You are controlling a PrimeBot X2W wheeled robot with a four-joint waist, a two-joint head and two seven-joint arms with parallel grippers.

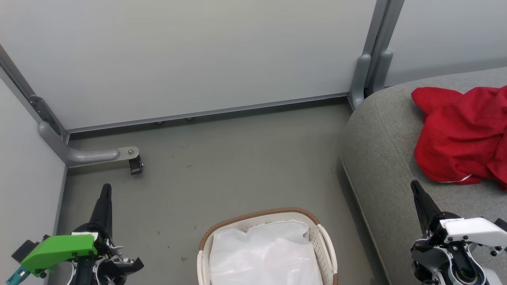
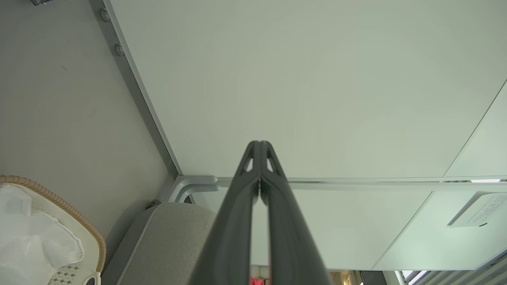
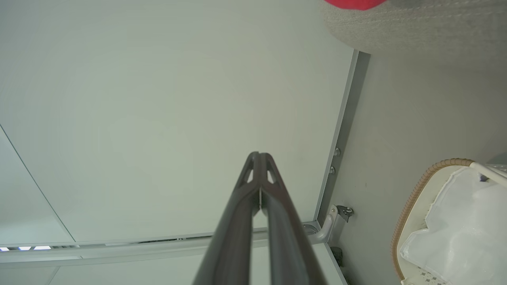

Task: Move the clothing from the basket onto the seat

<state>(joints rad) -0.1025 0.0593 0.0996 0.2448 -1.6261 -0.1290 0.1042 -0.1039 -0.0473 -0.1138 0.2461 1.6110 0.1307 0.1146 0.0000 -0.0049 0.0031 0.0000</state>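
The red clothing [image 1: 461, 138] lay heaped on the seat [image 1: 380, 158]. The basket [image 1: 253, 219] stood on the floor beside it with its white liner [image 1: 263, 253] bare, so the job looked done. The left hand [image 1: 105, 190] and right hand [image 1: 414, 184] were clenched on nothing, best drawn back clear of the fabric.

**Robot body: external finish, both wrists**

Left gripper [image 1: 106, 189]: two long, dark, tapering fingers [image 2: 233, 221], each with a small triangular cut-out near the tip. The wrist carries a bright green cover [image 1: 59, 247] with a teal tab [image 1: 12, 273] at its left end, over black housing [image 1: 119, 266].

Right gripper [image 1: 414, 185]: fingers of the same pattern. The wrist carries a white cover [image 1: 473, 228] with small dark screws, above grey metal housing [image 1: 429, 257] and a round black joint [image 1: 467, 275].
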